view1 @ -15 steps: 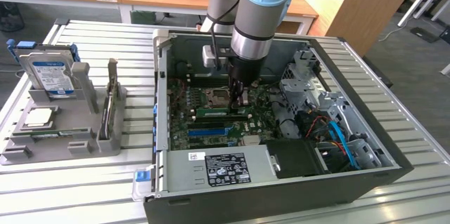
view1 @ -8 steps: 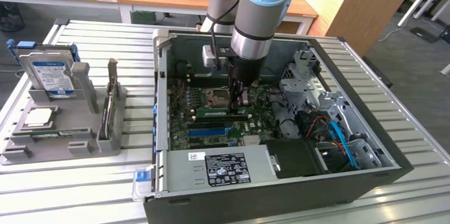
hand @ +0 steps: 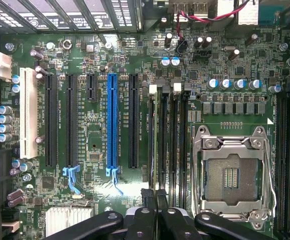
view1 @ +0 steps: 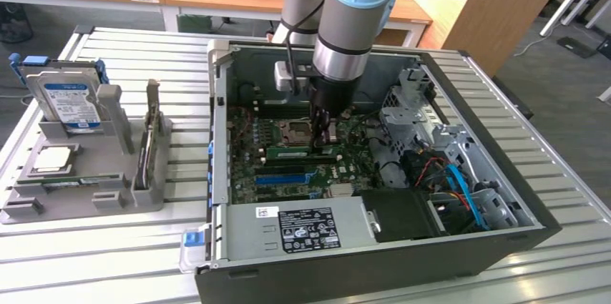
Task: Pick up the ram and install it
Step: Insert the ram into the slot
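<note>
Green, long, narrow circuit-board ram (hand: 157, 140) stands edge-on among black memory slots (hand: 174, 145) beside the silver processor socket (hand: 232, 172) — jaws clamped narrowly on it.

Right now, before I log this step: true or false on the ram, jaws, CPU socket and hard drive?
1. The ram stands on edge at a slot of the motherboard, beside the CPU socket. True.
2. The jaws of the gripper are wide open. False: they are closed at the ram's top edge.
3. The CPU socket is empty. True.
4. The hard drive is mounted inside the case. False: it stands in the grey tray outside the case, at the exterior view's left.
5. The CPU chip sits in the socket. False: it lies in the tray.
</note>
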Motion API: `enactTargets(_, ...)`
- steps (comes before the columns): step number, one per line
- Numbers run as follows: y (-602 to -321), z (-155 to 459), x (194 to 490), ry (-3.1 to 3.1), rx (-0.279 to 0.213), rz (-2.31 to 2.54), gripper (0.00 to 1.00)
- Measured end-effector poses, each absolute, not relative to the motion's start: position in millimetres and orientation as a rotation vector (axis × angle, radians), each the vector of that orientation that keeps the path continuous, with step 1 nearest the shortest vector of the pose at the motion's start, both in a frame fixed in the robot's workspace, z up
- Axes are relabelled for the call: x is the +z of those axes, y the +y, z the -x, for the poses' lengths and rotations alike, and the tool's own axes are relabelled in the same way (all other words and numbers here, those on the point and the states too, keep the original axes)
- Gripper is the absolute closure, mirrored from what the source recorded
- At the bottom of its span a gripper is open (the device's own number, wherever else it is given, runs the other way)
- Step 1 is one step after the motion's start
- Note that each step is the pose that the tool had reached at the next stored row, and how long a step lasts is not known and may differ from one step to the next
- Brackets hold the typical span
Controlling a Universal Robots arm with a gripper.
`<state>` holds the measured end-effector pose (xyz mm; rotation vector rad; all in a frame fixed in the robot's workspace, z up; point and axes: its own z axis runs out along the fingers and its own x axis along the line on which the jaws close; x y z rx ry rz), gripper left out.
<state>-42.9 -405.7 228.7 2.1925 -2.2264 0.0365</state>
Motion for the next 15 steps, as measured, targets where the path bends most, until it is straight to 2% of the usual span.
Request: enactTargets(15,-406.4,42.7,228.0,-2.227,0.036,-2.193,0.88)
